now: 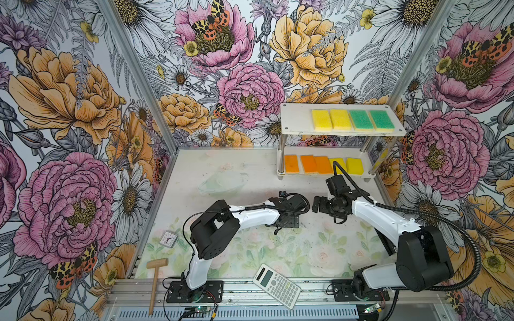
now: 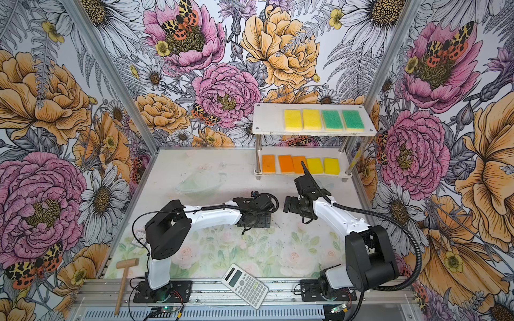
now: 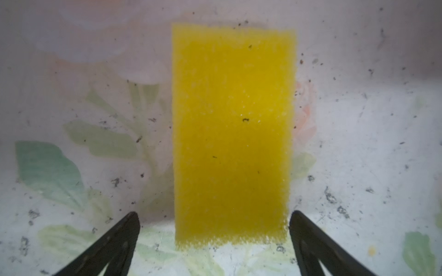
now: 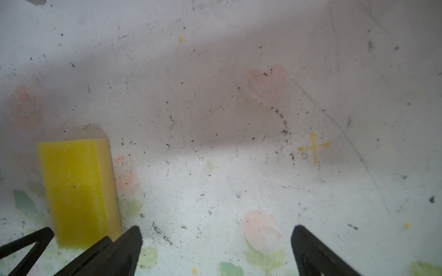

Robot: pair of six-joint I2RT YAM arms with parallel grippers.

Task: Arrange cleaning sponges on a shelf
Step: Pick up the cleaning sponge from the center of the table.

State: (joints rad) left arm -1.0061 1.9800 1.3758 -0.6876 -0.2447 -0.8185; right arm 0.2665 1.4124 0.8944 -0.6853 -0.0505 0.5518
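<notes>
Wide-open, empty left gripper (image 3: 214, 215) straddles a yellow sponge (image 3: 233, 136) on the worktop (image 3: 358, 143); right gripper (image 4: 216, 229), equally open and empty, just beside it.

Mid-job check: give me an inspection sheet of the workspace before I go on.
Surface: floral table mat, scuffed, specked with dark crumbs.
Job's things: shelf holds four top-tier sponges and five lower-tier sponges; one yellow sponge lies on the mat.
Clutter: calculator, wooden mallet, small clock.
Grippers: left gripper open over the yellow sponge, not gripping; right gripper open, empty.
Cables: right arm's black conduit loops wide; a smaller loop crosses in front of the lower tier.
Surroundings: flowered walls, metal frame.
</notes>
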